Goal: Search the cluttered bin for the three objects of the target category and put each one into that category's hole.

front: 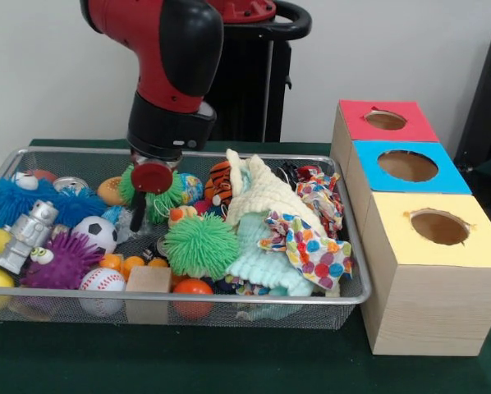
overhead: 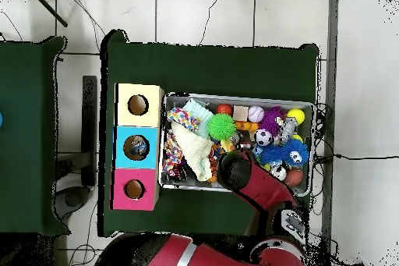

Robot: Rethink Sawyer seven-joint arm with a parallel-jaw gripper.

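A wire mesh bin (front: 356, 283) holds a heap of toys, balls and cloths. My gripper (front: 140, 212) reaches down into its back left part, against a green spiky ball (front: 165, 195) and just behind the soccer ball (front: 96, 232). The gripper shows below the arm's wrist, and nothing shows held in it. In the overhead view the arm (overhead: 238, 171) covers the gripper over the bin (overhead: 234, 97). Three boxes with round holes stand beside the bin: red (front: 385, 120), blue (front: 407, 166) and yellow (front: 439, 226).
Near the bin's front lie a second green spiky ball (front: 200, 245), a baseball (front: 103, 281), a wooden block (front: 148, 281) and an orange ball (front: 194, 289). A silver robot toy (front: 28, 234) stands at the left. Cream (front: 266, 193) and polka-dot cloths (front: 311, 246) pile up at the right.
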